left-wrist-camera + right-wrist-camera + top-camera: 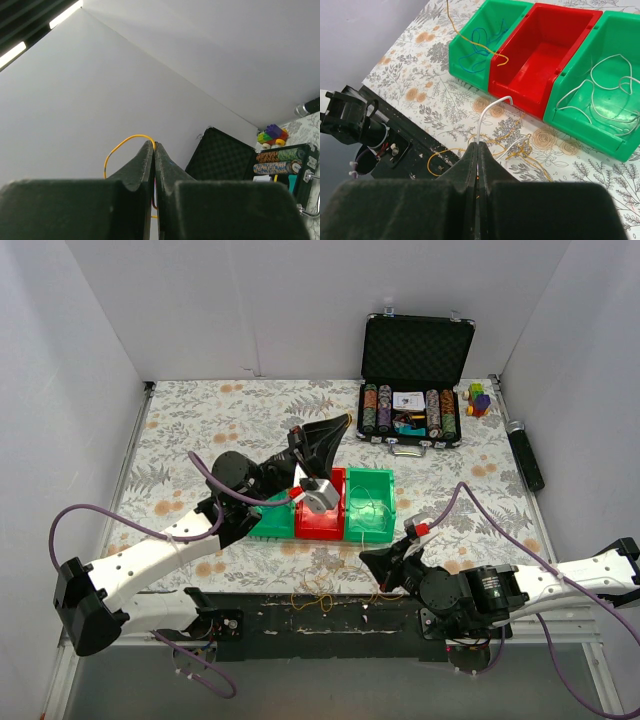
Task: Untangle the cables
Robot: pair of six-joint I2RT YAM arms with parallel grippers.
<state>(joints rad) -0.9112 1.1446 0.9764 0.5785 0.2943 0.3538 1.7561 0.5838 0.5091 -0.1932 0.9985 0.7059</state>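
Three bins: we see glossy moulded plastic tubs side by side on the flower-printed tablecloth: a green left bin, a red middle bin and a green right bin.
Cables: thin, limp wires. A loose yellow-orange and white tangle lies on the cloth just near of the bins, between them and the table's near edge.
Left bin holds: a curled teal-blue wire with a yellow-orange strand crossing it.
Right bin holds: we count several slack white loops.
Black case: far right, hard-shelled, lid up showing dimpled foam, with stacks of striped chips in rows.
Left gripper: raised over the bins, its dark, rough-textured fingers clenched tight on a yellow-orange loop that springs from the tips.
Right gripper: low by the near edge, fingers pressed together, pinching a white wire that arches up toward the red middle bin.
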